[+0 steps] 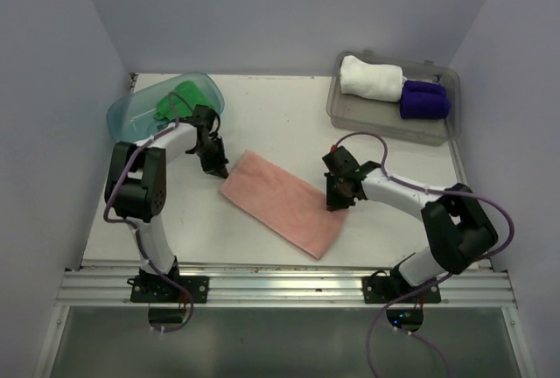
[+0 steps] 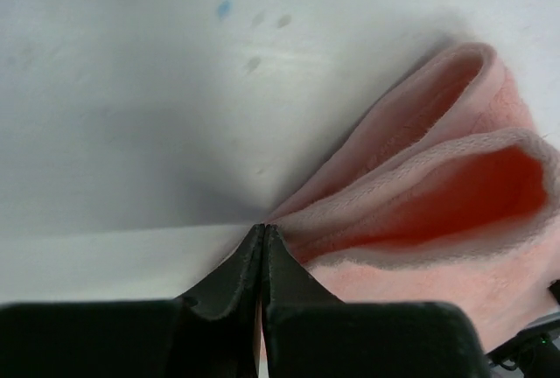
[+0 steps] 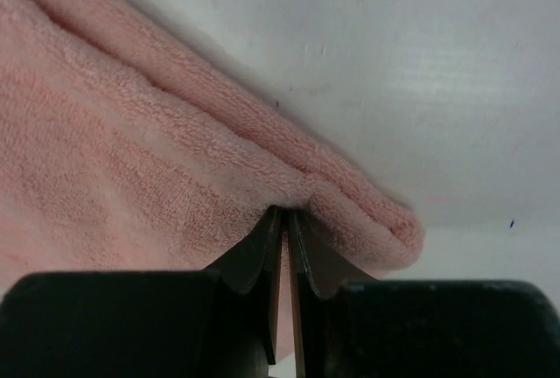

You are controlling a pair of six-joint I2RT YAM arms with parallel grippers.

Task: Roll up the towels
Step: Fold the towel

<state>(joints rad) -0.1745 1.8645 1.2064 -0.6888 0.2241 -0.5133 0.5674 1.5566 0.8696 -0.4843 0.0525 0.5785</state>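
Gripping the pink towel (image 1: 280,205) at two spots, I see the greater risk on the left. My left pincer (image 1: 214,161) is closed on only a thin sliver at the towel's 10 o'clock corner. In its wrist view the folded layers gape open just beside the tips. I judge that a pull could slip the cloth free, or carry one layer and leave the others behind.

My right pincer (image 1: 339,191) is clamped on the folded edge at the towel's 3 o'clock side, with cloth plainly between the jaws. That hold looks firmer. If it moves ahead of the left one, though, the towel may skew and the roll could come out slanted or loose.

The towel lies flat near the middle of the table (image 1: 271,115), a long strip running from 10 o'clock to 4 o'clock.

My left arm rises from its base at 7 o'clock, bends sharply at the elbow, and reaches toward 1 o'clock with the pincer tipped down to the table. My right arm rises from 5 o'clock, folds at an elbow out toward 4 o'clock, and reaches low toward 10 o'clock, tips down on the towel edge.

At 10 o'clock a green towel (image 1: 185,96) sits bunched in a tub (image 1: 122,115). At 2 o'clock a tray (image 1: 385,129) holds a rolled white towel (image 1: 372,78) with a purple towel (image 1: 424,100) touching it.
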